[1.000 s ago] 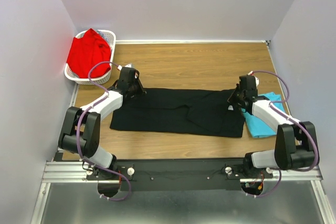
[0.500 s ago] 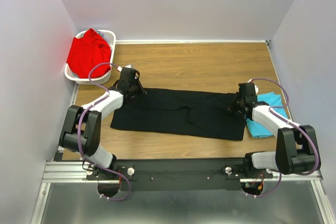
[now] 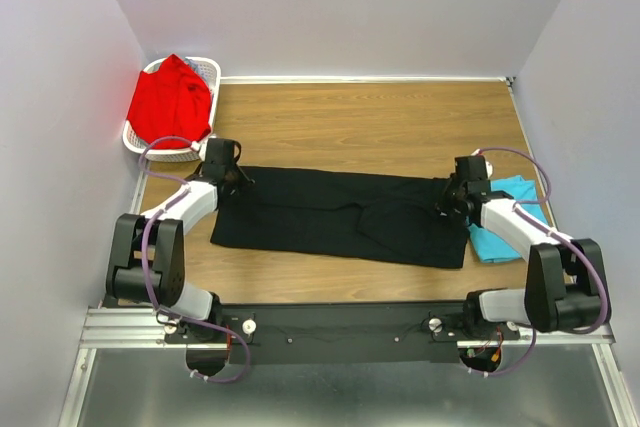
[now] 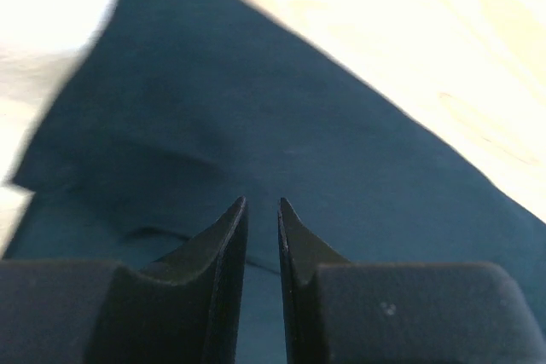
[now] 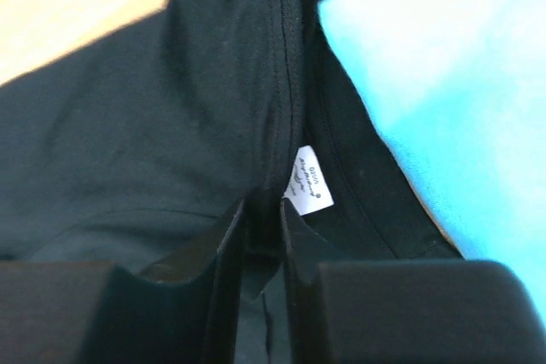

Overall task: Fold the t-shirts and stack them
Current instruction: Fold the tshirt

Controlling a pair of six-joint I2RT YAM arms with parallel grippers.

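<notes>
1. While it lies flat along the table, the black t-shirt shows a white neck label at its right end, touching the turquoise t-shirt.
2. Red t-shirt sits heaped in the basket.
3. Left gripper and right gripper: jaws barely apart at black cloth; whether either grips it, I cannot tell.

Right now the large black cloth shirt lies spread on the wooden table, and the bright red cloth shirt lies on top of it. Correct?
No. The bright red cloth shirt sits in the white plastic lattice basket at the far left corner, as the top external view shows. The rest holds.
</notes>
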